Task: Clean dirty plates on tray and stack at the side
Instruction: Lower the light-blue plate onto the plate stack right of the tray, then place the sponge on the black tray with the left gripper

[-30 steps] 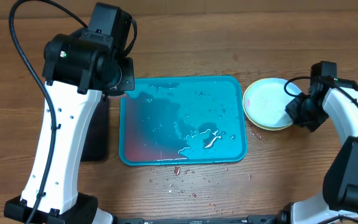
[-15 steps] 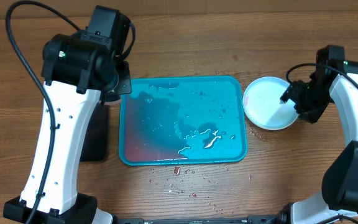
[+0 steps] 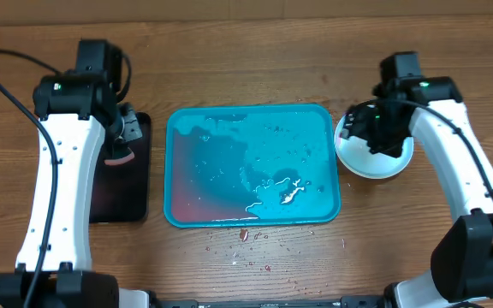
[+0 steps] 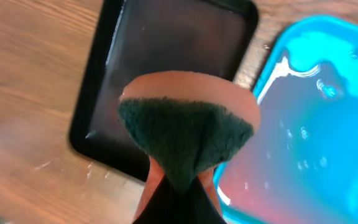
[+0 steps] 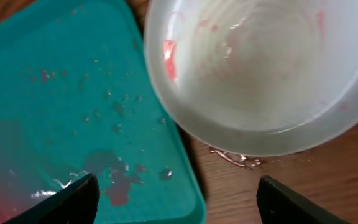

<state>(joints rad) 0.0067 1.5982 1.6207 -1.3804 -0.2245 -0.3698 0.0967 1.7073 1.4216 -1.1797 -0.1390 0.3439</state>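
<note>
The teal tray (image 3: 229,145) lies mid-table, wet, with a red smear; no plate is on it. The plates (image 3: 377,162) sit just right of the tray on the wood, showing as one pale round top plate (image 5: 266,68) with faint red smears. My right gripper (image 3: 373,128) hovers over them, open (image 5: 179,205), nothing between its fingers (image 5: 67,202). My left gripper (image 3: 127,137) is over the black tray, shut on an orange sponge with a dark green face (image 4: 188,124), its jaws (image 4: 182,186) pinched on the lower end.
A black rectangular tray (image 3: 118,192) lies left of the teal tray, close beside it (image 4: 166,50). Red specks and droplets (image 3: 246,244) dot the wood in front of the teal tray. A small wet streak (image 5: 235,158) lies by the plates.
My right gripper has opened, let go of the plate on the pile and shifted left over it. The left arm has swung left, bringing the sponge over the black tray.
</note>
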